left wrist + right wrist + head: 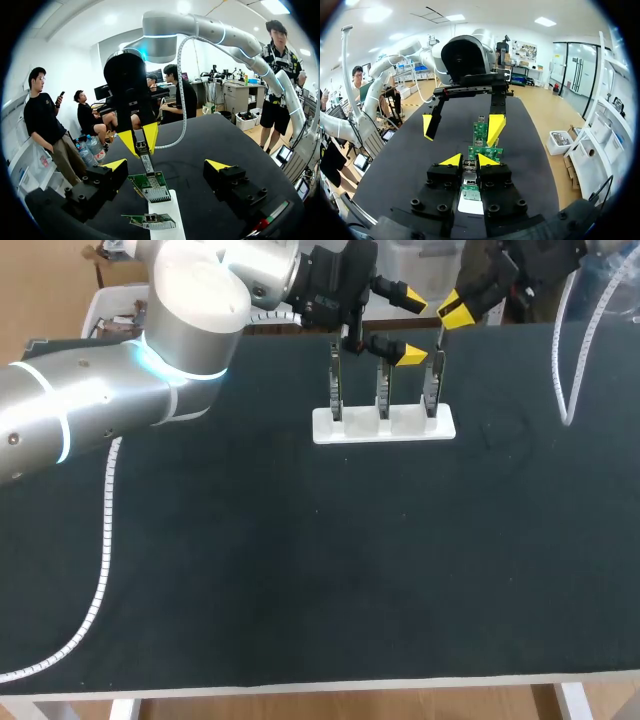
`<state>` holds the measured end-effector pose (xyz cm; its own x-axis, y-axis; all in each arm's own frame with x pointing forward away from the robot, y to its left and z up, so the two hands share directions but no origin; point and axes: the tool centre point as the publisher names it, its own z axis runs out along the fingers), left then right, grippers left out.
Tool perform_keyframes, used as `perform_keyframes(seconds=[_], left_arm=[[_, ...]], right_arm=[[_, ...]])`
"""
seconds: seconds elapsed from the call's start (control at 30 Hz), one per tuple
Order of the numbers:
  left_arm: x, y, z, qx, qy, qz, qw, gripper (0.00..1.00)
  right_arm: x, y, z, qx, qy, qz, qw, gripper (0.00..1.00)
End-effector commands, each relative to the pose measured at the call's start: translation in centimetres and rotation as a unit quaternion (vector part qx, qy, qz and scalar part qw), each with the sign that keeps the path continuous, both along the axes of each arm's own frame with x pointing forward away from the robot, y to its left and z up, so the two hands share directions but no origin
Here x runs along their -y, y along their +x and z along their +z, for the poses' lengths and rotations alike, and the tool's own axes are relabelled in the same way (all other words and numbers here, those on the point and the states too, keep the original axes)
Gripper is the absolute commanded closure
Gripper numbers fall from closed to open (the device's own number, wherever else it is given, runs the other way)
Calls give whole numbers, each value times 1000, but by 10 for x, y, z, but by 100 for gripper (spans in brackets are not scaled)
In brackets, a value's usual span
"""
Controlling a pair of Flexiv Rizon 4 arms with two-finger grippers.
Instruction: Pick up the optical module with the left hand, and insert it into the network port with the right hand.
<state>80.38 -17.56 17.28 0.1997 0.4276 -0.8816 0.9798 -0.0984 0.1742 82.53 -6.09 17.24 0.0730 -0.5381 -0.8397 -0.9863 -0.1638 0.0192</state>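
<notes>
Right end effector [470, 161] grips optical module [146, 163], clear only from the wrists; left end effector [166, 165] released.

The right hand [140, 145] pinches the optical module [146, 162] directly over an upright network card [152, 181].

You have bright, even light from ceiling panels [545, 21] overhead. In the head view the dark surface [300, 570] is matt and swallows the light, so shadows on it are faint and soft. The left arm [90, 410] catches a broad white glare on its rounded joint, and a blue ring on it glows. The white stand [384, 425] looks very bright against the black. In both wrist views the panels flare to white patches, and lines bow and stretch toward the black rim. The right claw [466, 161] has brightly lit yellow tips; the optical module [469, 175] pinched between them sits darker.
</notes>
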Motion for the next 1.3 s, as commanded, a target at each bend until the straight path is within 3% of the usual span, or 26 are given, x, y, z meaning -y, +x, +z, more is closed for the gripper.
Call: perform_keyframes(seconds=[0.03, 1.3], left_arm=[[1, 0, 1, 0, 2, 0, 1000, 0], [1, 0, 1, 0, 2, 0, 1000, 0]], right_arm=[[0, 9, -1, -24, -2, 34, 999, 100], [-4, 7, 0, -22, -10, 39, 999, 100]])
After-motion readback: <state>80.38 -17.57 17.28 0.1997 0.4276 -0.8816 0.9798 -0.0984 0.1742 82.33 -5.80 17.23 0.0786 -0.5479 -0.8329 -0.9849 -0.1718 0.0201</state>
